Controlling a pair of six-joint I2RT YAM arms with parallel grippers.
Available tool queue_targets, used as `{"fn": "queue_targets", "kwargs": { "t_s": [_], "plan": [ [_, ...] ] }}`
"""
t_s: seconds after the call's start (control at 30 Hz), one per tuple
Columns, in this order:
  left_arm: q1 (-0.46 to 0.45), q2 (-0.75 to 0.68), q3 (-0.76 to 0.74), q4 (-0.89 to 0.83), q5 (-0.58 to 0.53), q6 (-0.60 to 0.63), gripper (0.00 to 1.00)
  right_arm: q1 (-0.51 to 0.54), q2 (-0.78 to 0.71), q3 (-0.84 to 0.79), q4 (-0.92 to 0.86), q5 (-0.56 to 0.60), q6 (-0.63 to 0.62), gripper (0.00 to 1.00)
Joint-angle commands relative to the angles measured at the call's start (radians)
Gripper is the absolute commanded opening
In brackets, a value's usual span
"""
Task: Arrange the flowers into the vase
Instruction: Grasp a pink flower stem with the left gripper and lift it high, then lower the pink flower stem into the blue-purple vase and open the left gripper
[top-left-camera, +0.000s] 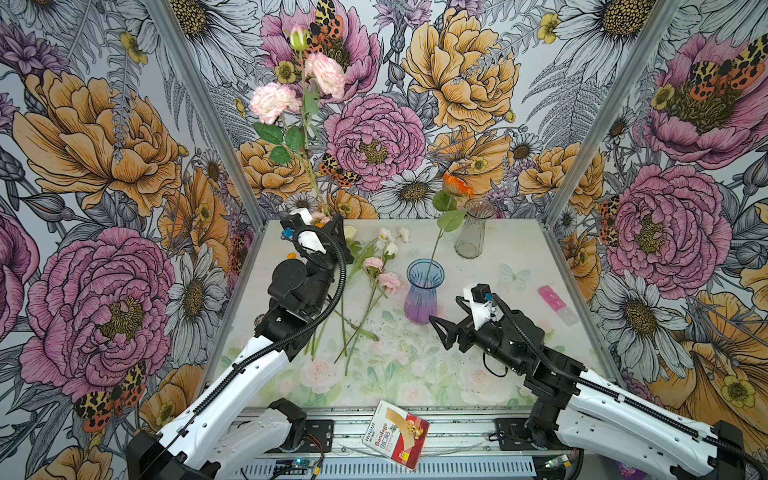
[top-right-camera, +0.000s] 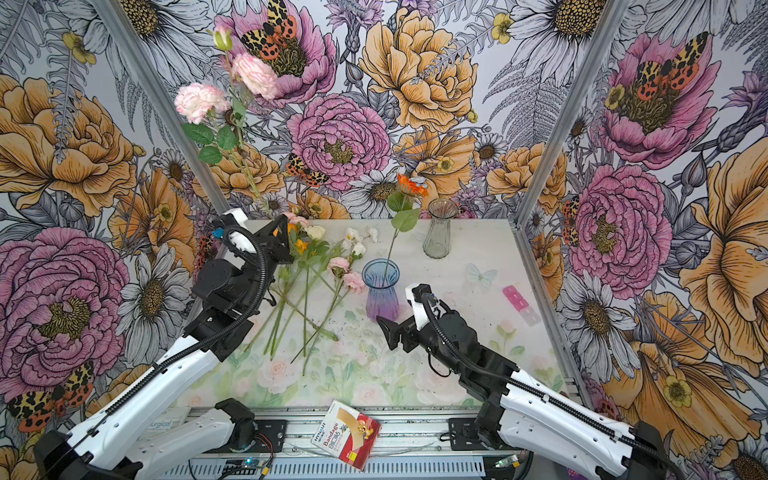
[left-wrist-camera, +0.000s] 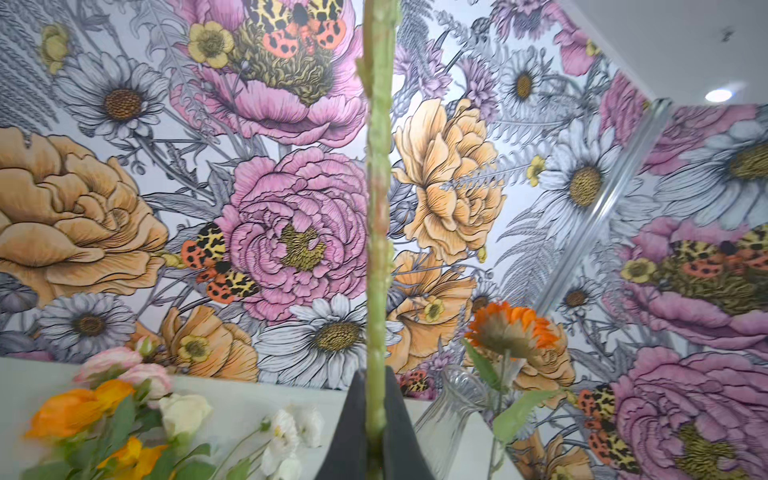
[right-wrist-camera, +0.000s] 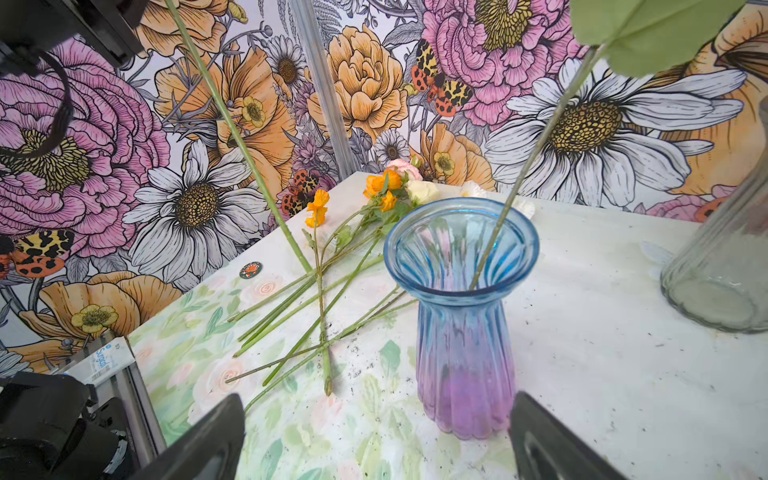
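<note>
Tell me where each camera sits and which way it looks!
Both top views: high at the front, looking down at the table and back wall; the left arm and right arm show, with left gripper and right gripper.
Left wrist: on the left arm, looking up along its shut fingers and the held stem to the back wall.
Right wrist: on the right arm, looking past its open fingers at the blue vase.
Shared: both wrist views show the clear vase.
</note>
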Motion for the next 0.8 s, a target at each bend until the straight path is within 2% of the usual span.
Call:
{"fn": "queue_targets", "kwargs": {
  "t_s": [0.0,0.4,0.53,0.77],
  "plan": [
    [-0.057,0.058,0.049,0.195,0.007,-0.016,0.0,-0.005,-0.017,-0.003,-0.018,0.015,0.017,0.99],
    [-0.148,0.276,0.148,0.34,-0.01,0.055,0.0,-0.009,-0.063,0.0,-0.058,0.009,0.0,0.99],
    [-0.158,0.325,0.117,0.401,-0.003,0.07,0.0,-0.011,-0.08,-0.003,-0.067,0.012,-0.006,0.99],
    [-0.207,0.423,0.005,0.641,0.012,0.156,0.0,-0.013,-0.083,0.003,-0.073,0.009,-0.013,1.0]
  ]
}}
